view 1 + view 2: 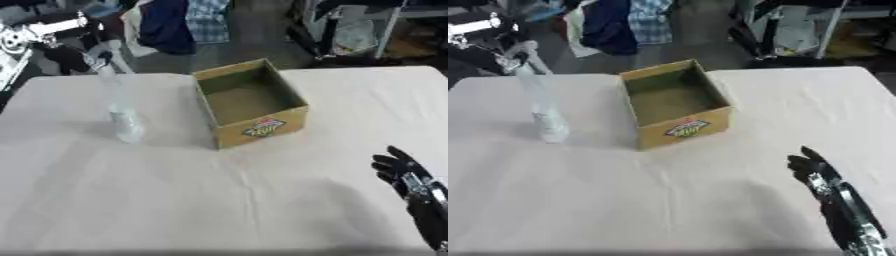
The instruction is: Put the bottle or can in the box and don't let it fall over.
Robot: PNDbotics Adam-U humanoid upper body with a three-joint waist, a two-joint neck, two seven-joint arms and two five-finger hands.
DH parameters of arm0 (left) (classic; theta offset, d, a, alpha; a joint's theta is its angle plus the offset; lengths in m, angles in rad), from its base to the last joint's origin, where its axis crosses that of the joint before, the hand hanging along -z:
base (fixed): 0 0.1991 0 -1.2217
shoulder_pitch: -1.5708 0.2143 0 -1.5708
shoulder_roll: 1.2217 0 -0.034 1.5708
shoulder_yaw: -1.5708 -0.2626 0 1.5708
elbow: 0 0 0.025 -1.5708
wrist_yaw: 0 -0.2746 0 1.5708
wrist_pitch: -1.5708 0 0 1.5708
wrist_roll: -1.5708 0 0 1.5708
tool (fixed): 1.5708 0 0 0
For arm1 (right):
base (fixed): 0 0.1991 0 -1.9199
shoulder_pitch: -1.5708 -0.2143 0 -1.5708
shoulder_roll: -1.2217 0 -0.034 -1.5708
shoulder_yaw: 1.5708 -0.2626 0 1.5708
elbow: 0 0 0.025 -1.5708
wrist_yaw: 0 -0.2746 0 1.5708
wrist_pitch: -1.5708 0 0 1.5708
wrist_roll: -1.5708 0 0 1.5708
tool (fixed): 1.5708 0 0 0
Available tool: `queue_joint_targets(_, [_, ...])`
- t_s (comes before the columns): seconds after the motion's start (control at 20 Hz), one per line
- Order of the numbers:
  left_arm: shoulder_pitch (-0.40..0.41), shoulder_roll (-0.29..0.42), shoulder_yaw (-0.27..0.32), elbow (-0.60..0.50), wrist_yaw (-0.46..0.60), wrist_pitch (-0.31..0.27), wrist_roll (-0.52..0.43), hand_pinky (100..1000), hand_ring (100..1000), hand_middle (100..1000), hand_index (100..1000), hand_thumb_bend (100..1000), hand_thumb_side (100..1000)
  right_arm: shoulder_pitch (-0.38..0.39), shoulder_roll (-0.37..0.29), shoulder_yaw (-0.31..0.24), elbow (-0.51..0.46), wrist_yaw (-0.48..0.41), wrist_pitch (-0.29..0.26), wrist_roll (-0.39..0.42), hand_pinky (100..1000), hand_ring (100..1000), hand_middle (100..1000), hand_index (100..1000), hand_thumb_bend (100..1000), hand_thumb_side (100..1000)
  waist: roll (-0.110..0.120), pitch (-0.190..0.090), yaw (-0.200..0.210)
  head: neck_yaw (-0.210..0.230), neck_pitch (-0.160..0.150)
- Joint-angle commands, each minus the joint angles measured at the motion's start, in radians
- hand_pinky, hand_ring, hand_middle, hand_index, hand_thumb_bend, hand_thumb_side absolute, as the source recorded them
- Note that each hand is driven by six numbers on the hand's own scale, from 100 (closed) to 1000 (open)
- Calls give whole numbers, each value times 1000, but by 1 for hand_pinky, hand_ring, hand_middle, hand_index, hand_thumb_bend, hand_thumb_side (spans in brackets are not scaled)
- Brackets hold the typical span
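White cloth covers the table (pixel 219 200), creased in places, with clothing and shelving in the cluttered room beyond its far edge. On the cloth a clear plastic bottle (pixel 122 107) stands upright at the left, near the open cardboard box (pixel 249 102) but apart from it. The box sits at the middle of the table, its inside empty, with a colourful label on its near wall.

The robot's right hand (pixel 401 170) shows, low at the right edge, fingers straight and spread, holding nothing, well apart from both the bottle and the box. The left hand appears at the top left, near the bottle's top. So the task looks barely begun.

The bottle is tall, narrow and see-through, and it seems light, so the main risk is a tip-over. A reach from the right must cross past the box, and the arm could brush the box wall and shift it. Fingers meeting the bottle high up, or on one side only, would probably topple it onto the cloth. Later, catching its base on the box rim or letting go while it leans would lay it down inside.
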Motion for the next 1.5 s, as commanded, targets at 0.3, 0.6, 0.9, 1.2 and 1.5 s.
queue_joint_targets(0.3, [-31,7,3,3,-33,-12,20,507,441,443,565,100,161,-13,-14,-4,-7,-4,-1,3,948,901,842,1000,100,823,-1,-10,-2,3,5])
queue_joint_targets(0.6, [-38,3,11,9,-46,-10,60,439,378,376,496,100,200,-14,-13,-4,-7,-5,-1,4,949,901,842,1000,100,824,0,-10,-2,4,5])
queue_joint_targets(0.9, [-52,1,22,4,-70,-8,121,382,323,318,437,100,215,-12,-13,-5,-7,-4,-2,3,949,901,842,1000,100,825,-1,-11,-4,5,5])
queue_joint_targets(1.2, [-78,3,44,-4,-102,8,164,355,301,295,413,100,215,-10,-12,-6,-6,-4,-2,2,949,901,842,1000,100,825,0,-13,-7,5,5])
queue_joint_targets(1.5, [-130,-7,77,-3,-141,26,212,344,293,286,402,100,218,-9,-13,-6,-6,-4,-2,2,949,901,842,1000,100,826,0,-16,-8,5,5])
